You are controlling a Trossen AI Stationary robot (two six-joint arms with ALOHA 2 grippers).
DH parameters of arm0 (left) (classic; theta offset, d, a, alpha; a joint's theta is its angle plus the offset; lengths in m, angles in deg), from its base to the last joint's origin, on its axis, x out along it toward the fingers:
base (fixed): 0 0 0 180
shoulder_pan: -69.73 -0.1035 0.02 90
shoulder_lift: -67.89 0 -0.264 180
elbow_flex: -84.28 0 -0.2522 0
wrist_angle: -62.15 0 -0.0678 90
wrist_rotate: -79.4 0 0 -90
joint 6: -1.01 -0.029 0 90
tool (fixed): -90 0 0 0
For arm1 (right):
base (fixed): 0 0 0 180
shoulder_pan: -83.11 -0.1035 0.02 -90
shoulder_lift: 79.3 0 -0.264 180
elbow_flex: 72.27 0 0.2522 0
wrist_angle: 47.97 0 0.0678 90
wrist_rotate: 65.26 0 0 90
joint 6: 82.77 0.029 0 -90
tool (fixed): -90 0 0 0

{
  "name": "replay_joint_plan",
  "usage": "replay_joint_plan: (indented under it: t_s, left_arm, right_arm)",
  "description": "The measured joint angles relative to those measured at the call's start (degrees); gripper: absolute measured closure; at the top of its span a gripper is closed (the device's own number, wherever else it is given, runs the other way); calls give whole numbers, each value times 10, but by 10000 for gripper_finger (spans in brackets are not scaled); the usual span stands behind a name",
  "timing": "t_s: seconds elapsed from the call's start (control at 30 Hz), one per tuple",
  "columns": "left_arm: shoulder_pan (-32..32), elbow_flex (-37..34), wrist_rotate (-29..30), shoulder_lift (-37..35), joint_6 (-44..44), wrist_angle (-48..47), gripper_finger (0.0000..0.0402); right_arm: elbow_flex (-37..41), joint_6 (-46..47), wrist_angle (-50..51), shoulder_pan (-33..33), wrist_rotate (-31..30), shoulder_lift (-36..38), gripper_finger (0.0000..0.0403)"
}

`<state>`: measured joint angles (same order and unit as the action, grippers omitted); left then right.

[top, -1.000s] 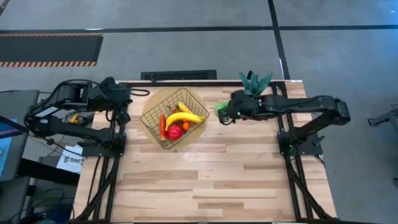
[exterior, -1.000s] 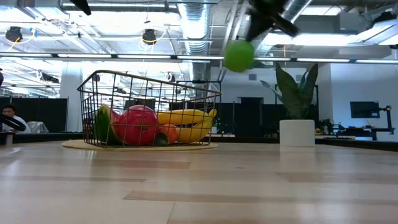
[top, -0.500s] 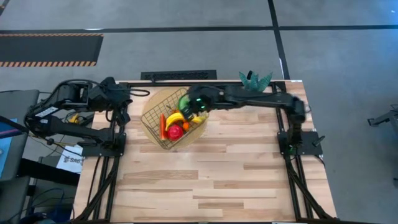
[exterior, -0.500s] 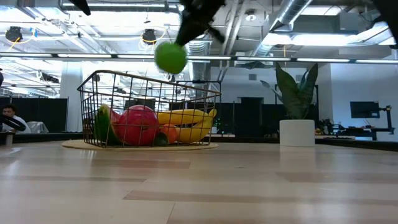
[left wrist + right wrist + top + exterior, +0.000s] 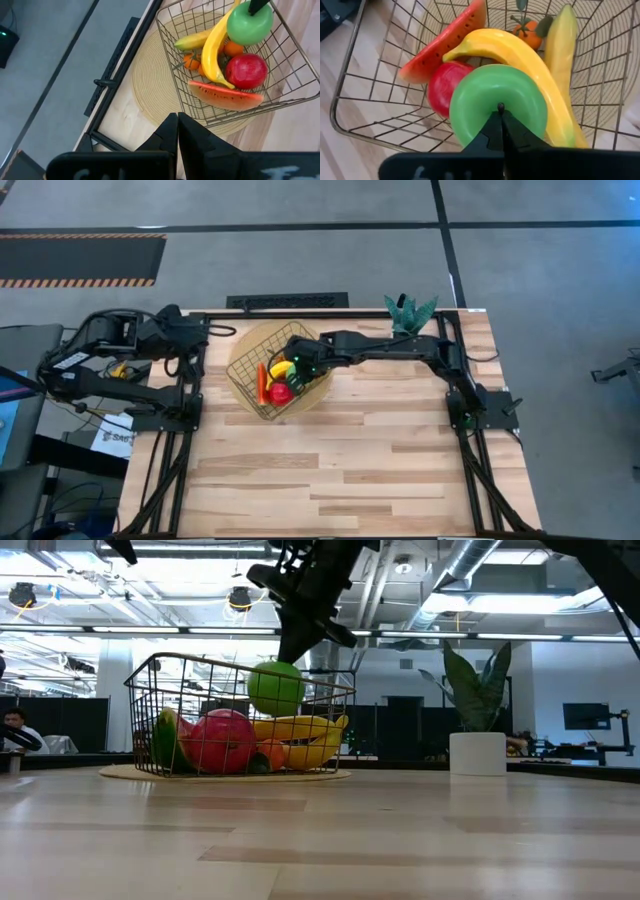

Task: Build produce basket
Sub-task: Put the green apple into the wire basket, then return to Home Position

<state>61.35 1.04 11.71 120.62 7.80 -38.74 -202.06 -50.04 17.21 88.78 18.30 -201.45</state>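
Observation:
The wire basket [image 5: 262, 392] stands on a round tan mat at the far middle of the table. It holds two yellow bananas [image 5: 520, 52], a red apple [image 5: 440, 87], a watermelon slice [image 5: 225, 96] and small oranges with green leaves [image 5: 529, 35]. My right gripper [image 5: 500, 114] reaches in over the basket from the right and is shut on a green apple [image 5: 495, 100], which sits at rim height [image 5: 275, 688] above the other fruit. My left gripper [image 5: 177, 125] waits shut at the table's far left [image 5: 198, 345], touching nothing. My right gripper pinches the green apple's short dark stem [image 5: 500, 106], on the apple's top, between its two fingertips. The fingers come slanting down from the right. The apple hangs below them inside the basket's rim [image 5: 275, 690]; whether it touches the banana under it, I cannot tell.
A green potted plant in a white pot [image 5: 478, 730] stands at the far right [image 5: 410, 310]. The round tan mat [image 5: 150, 85] lies under the basket. Bare wooden table [image 5: 340, 470] spreads over the whole near half.
My right gripper has swept from beside the plant toward the table's left, over the basket, and then gone down, rolling its wrist and staying shut on the green apple. The apple has dropped from well above the rim to rim height inside the basket.

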Motion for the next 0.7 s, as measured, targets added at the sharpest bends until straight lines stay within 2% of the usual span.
replay_joint_plan:
  t_s: [0.47,0.6,0.7]
  left_arm:
    - [0,0,-1,-7,9,0,401]
    - [0,0,-3,-16,10,-5,401]
    - [0,-22,-17,-36,15,-3,401]
  right_arm:
    - [0,-19,0,0,21,0,327]
    - [-1,-17,11,5,22,21,324]
    - [0,-28,58,10,12,52,339]
